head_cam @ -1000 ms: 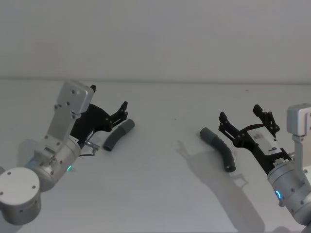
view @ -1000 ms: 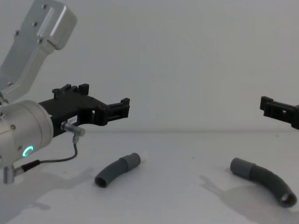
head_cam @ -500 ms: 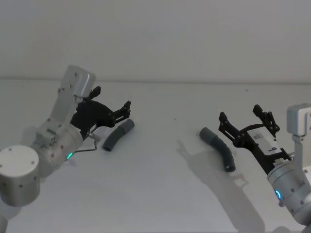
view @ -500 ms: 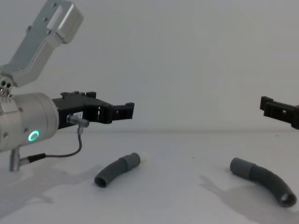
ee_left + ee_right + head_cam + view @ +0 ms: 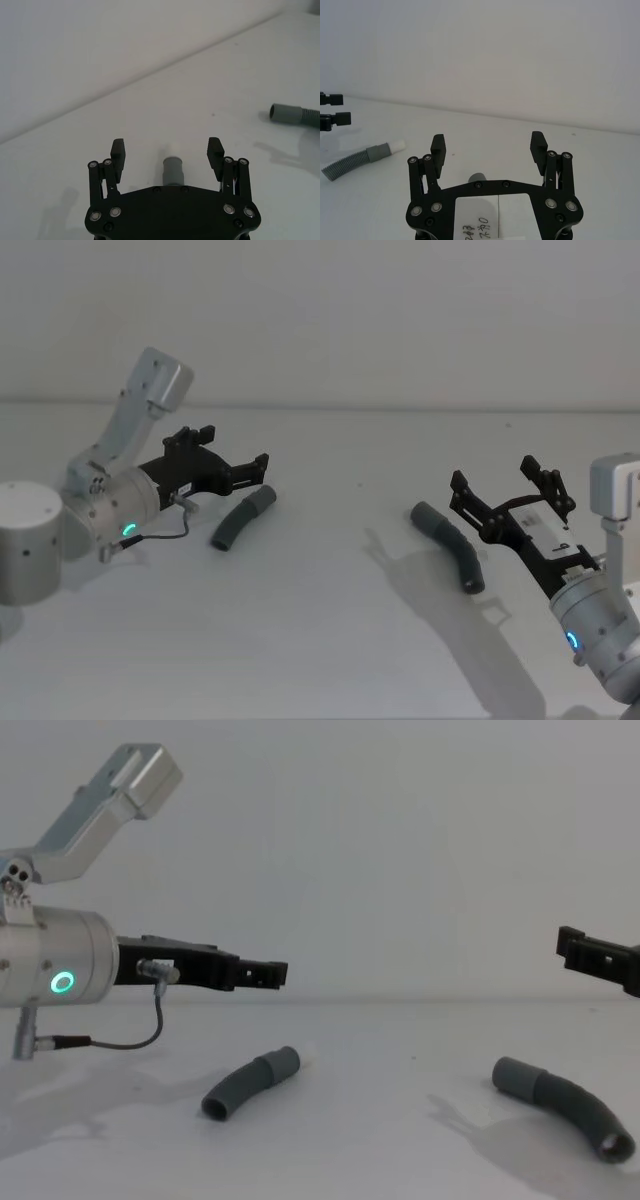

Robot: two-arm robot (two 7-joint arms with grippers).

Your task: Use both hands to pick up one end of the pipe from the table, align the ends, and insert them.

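The shorter pipe piece (image 5: 240, 520) lies on the white table (image 5: 320, 640) at the left, its cuff with a white tip (image 5: 396, 146) pointing toward the centre. My left gripper (image 5: 240, 452) hovers level just above it, open; in the left wrist view its cuff (image 5: 173, 170) sits between and below the fingers (image 5: 117, 147). The longer pipe piece (image 5: 450, 540) lies at the right. My right gripper (image 5: 495, 478) hangs open over it, and its grey socket end (image 5: 477, 177) shows beneath the jaws. Neither gripper touches a piece.
The table runs wide and bare between the two pieces, with a plain wall behind. A thin grey cable (image 5: 150, 1030) loops under the left wrist. In the chest view the right gripper (image 5: 595, 955) enters from the right edge, well above the longer piece (image 5: 565, 1105).
The left wrist has swung back and to the left, and its gripper has levelled out flat above the shorter piece. The right arm and both pieces have not moved.
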